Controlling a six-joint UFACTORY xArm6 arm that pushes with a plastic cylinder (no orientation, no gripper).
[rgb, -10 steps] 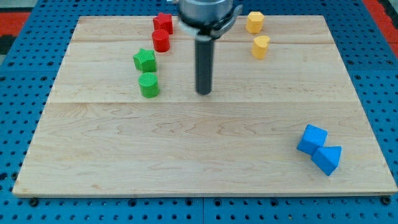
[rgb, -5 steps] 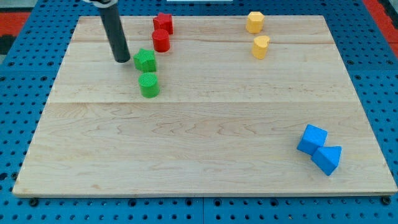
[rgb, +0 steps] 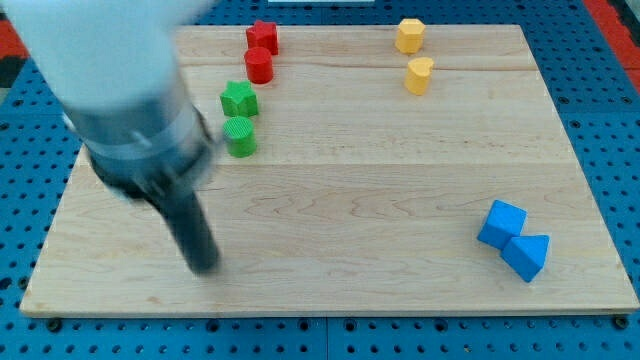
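Observation:
My tip (rgb: 204, 264) sweeps over the wooden board (rgb: 380, 200) near its bottom left corner, blurred by motion and touching no block. The nearest blocks are well above it: a green cylinder (rgb: 240, 137) and a green star-shaped block (rgb: 238, 99) just over it. Farther up sit a red cylinder (rgb: 260, 66) and a red block (rgb: 263, 37). The arm's blurred body hides the board's upper left part.
Two yellow blocks stand at the top right, one (rgb: 409, 35) above the other (rgb: 419, 75). Two blue blocks touch at the lower right, a cube (rgb: 502, 223) and a wedge-like piece (rgb: 527, 255). A blue pegboard (rgb: 600, 120) surrounds the board.
The tip swept from the board's middle to the upper left beside the green star, then down to the bottom left. The green star block shifted slightly to the right and turned.

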